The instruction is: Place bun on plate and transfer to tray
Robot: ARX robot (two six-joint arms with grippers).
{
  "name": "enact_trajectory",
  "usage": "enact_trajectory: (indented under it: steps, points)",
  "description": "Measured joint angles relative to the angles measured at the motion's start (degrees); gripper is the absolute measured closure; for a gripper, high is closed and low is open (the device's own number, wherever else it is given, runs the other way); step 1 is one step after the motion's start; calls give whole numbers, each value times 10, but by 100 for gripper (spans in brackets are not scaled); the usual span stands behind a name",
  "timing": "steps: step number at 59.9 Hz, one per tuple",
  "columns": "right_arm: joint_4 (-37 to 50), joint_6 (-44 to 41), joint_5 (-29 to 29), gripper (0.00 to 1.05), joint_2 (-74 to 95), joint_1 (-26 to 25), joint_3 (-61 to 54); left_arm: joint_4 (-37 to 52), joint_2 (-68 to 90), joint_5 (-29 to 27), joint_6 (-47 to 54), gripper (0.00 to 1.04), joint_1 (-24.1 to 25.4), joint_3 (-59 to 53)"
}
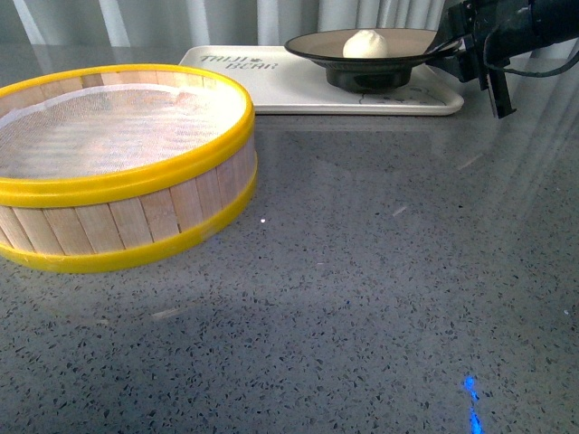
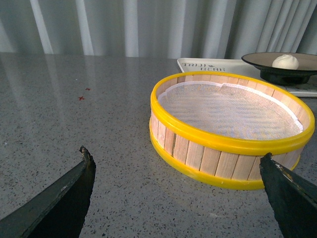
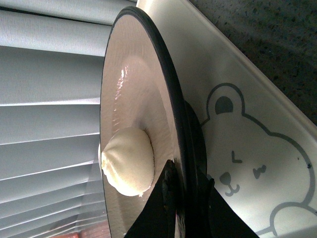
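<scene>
We're guessing a kitchen-style test setup: speckled grey stone bench, pale curtains right behind it, and a yellow-rimmed wooden steamer basket sitting on the bench.

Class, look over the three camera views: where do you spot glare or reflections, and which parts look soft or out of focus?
Front view: pale window streaks reflect on the speckled table, with a blue glint near the bottom edge. Left wrist view: the open left gripper shows soft, dark fingertips, while the steamer basket is sharp. Right wrist view: the plate shows a glossy sheen beside the bun; the right gripper's fingers are dark.
</scene>
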Motion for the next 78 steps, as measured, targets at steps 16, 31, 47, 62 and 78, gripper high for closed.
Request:
enact_trajectory:
  steps: [16, 31, 47, 62, 78]
  points:
    - [7, 0, 0, 101, 3, 0, -10, 0, 0, 0, 0, 7, 0, 0]
    - [19, 12, -10, 60, 2, -2, -24, 0, 0, 0, 0, 7, 0, 0]
    - [25, 14, -14, 18, -14, -5, -41, 0, 0, 0, 0, 7, 0, 0]
    - [68, 16, -17, 9, -63, -8, -115, 0, 0, 0, 0, 7, 0, 0]
    - [149, -85, 27, 9, -222, -12, -305, 0, 0, 0, 0, 7, 0, 0]
